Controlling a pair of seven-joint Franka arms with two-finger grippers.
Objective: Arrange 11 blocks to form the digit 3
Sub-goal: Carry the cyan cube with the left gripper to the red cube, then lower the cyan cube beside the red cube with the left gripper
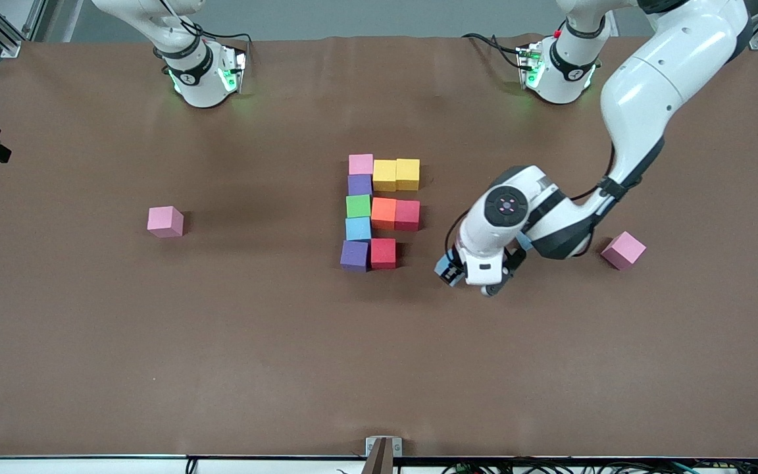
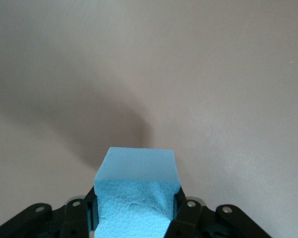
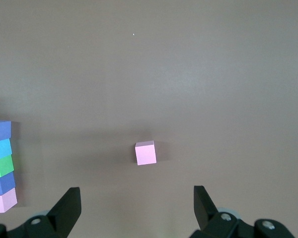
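- Matte brown desk [image 1: 221, 342].
- Figure's foam cubes: pink cube [image 1: 360, 164], two purple cubes [image 1: 359, 184], green cube [image 1: 358, 205], light blue cube [image 1: 358, 228], two yellow cubes [image 1: 396, 174], orange cube [image 1: 383, 212], two red cubes [image 1: 383, 253].
- Light blue foam cube [image 2: 137, 191] in the left claw [image 2: 134, 213].
- Lone pink foam cube [image 3: 145, 152].

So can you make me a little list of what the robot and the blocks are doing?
left gripper: shut on a light blue block, over bare table near the figure
right gripper: open, waiting high over the table
figure: ten touching blocks, nearest row one short
loose pink blocks: one toward the right arm's end, one toward the left arm's end
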